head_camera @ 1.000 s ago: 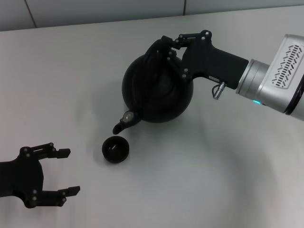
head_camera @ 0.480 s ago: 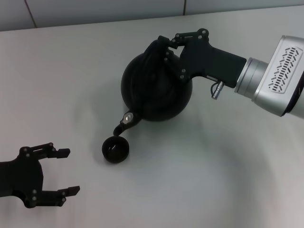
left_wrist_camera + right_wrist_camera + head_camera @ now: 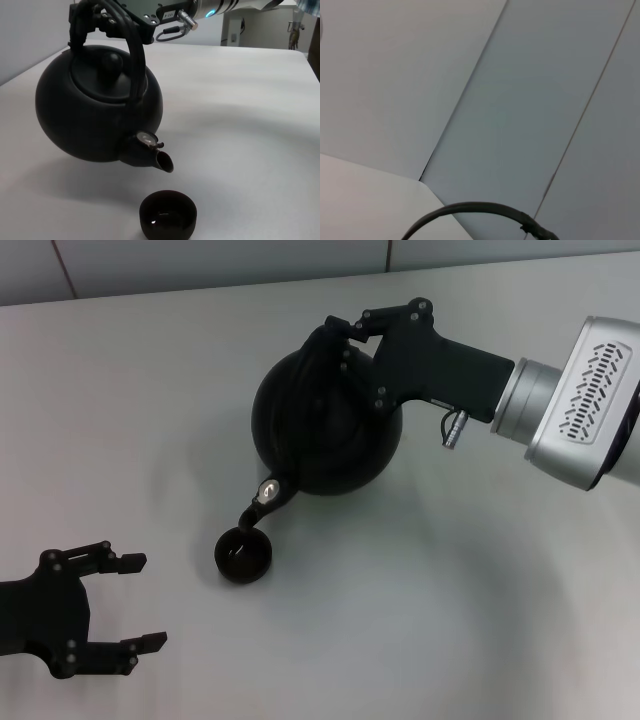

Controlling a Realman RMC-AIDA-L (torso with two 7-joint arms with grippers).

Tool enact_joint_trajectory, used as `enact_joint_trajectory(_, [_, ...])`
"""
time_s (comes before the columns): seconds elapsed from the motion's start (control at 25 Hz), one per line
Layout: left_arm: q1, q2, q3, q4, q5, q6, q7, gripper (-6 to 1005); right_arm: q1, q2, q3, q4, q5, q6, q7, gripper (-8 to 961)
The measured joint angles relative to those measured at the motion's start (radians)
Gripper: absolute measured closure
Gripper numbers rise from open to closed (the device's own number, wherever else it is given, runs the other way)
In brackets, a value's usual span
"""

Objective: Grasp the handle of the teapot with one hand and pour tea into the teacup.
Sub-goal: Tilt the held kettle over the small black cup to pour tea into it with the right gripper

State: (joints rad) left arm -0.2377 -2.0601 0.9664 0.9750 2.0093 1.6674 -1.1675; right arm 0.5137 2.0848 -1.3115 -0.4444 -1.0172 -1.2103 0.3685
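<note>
- Head view: the right gripper (image 3: 345, 340) is closed on the handle (image 3: 325, 360) and holds the teapot (image 3: 325, 430) tilted. The spout (image 3: 255, 510) points down toward the teacup (image 3: 243, 554), with its tip over the cup's far rim. The left gripper (image 3: 135, 602) waits with fingers spread, holding nothing, well apart.
- Left wrist view: the spout (image 3: 159, 160) hangs just above the teacup (image 3: 167, 216), slightly off its centre, so I judge the pour needs more tilt.
- Right wrist view: only the wall, some table and the teapot's handle show.

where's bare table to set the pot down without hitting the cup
Bare table lies right of the teacup, below the right gripper; more beyond the left gripper. Crowded where the teapot spout hangs over the cup.
</note>
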Motion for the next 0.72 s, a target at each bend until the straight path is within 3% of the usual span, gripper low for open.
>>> enact_joint_trajectory(0.72, [0.0, -0.002, 0.0, 0.0, 0.004, -0.006, 0.0, 136, 0.002, 0.001, 0.0, -0.019, -0.009, -0.001, -0.067, 861])
